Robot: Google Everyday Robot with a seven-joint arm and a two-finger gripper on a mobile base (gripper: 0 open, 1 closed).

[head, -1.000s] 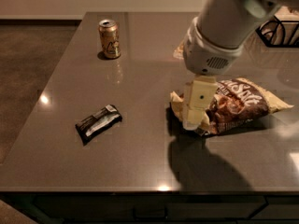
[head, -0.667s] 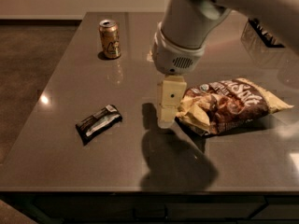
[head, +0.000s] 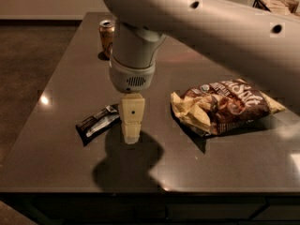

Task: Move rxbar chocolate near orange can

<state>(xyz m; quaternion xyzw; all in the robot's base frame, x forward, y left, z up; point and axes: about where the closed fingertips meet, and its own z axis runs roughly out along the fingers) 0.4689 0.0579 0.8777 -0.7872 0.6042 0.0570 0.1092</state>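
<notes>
1. Landmark: brown and yellow chip bag [head: 225,107], lying flat on the dark table [head: 56,163], crumpled open end turned left
2. Gripper [head: 131,136]: left of the chip bag and clear of it, pointing straight down from a grey wrist collar, tip low over the tabletop; contact with the surface not possible to judge
3. Grip state: seen edge-on as a single cream block, so open or closed cannot be told
4. Rxbar chocolate [head: 97,122]: further left of the chip bag than the gripper, flat on the table, slanted, black wrapper with a white patch; right end tucked behind the gripper in this view, touching or not unclear
5. Orange can [head: 107,36]: well away from the chip bag, up and to the left toward the far table edge, upright, partly hidden by the wrist, well apart from the rxbar chocolate
6. Pale robot arm [head: 211,27]: stretched across the top, passing above the chip bag
7. Dark shadow on the table under the gripper, left of the chip bag
</notes>
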